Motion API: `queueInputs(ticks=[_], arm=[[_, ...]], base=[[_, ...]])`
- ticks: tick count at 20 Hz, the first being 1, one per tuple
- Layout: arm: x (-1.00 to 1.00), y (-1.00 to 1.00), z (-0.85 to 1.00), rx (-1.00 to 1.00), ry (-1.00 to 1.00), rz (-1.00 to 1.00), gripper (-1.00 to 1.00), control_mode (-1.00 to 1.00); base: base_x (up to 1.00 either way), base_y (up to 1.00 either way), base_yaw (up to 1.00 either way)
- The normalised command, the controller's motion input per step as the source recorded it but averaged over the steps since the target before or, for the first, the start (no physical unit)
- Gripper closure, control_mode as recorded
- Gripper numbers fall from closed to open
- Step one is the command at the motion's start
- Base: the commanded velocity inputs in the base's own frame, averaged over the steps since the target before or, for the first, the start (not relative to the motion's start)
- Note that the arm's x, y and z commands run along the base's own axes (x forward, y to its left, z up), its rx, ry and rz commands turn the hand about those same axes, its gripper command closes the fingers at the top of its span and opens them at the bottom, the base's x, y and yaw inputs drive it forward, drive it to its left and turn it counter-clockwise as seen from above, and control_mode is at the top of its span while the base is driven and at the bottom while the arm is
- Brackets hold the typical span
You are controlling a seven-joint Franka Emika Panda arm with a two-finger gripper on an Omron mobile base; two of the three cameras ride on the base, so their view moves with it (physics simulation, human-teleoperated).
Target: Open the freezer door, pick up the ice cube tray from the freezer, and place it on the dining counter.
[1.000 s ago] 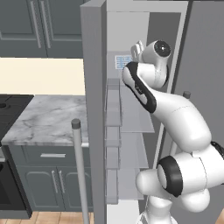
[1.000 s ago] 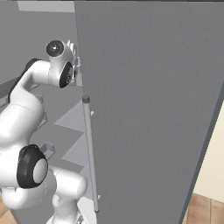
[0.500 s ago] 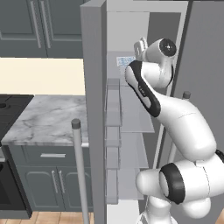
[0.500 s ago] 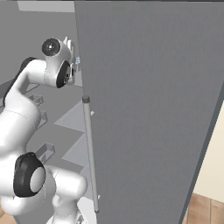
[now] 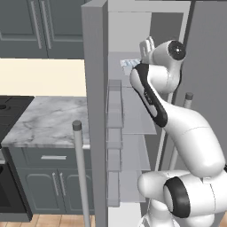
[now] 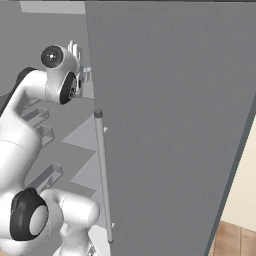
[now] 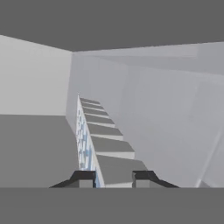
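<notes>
The freezer door [image 5: 94,88] stands swung open, edge-on to the left base view, with its bar handle [image 5: 79,170] toward me. Inside the freezer [image 5: 133,115], the light blue ice cube tray [image 5: 129,64] is held tilted in my gripper at the upper shelf. My gripper [image 5: 146,45] reaches in at that shelf, at the tray's right end. The hand view looks along the ice cube tray [image 7: 85,144], which runs away from between the two fingertips and fills the gap of my gripper [image 7: 113,178]. From the right, the gripper [image 6: 75,50] sits just left of the plain door's edge. The dining counter is out of view.
Grey bins [image 5: 114,115] line the inside of the open door, close to my arm's left. The plain grey door [image 6: 170,125] with its handle [image 6: 102,175] stands shut on the arm's right. A small marble counter [image 5: 44,119] and a black stove [image 5: 9,106] lie left.
My hand has shifted a little up and to the right at the upper shelf, and the jaws have narrowed slightly on the tray. The tray has tilted and moved right with my hand.
</notes>
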Motion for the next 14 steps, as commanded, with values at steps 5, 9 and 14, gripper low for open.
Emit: queueInputs(ticks=[5, 9, 14], arm=[[-0.34, 0.00, 0.17, 0.00, -0.02, 0.00, 1.00, -1.00], [-0.39, -0.01, 0.28, 0.00, 0.00, 0.00, 1.00, -1.00], [-0.46, -0.01, 0.27, 0.00, 0.00, 0.00, 1.00, -1.00]], base=[[0.00, 0.00, 0.00], [0.00, 0.00, 0.00], [0.00, 0.00, 0.00]])
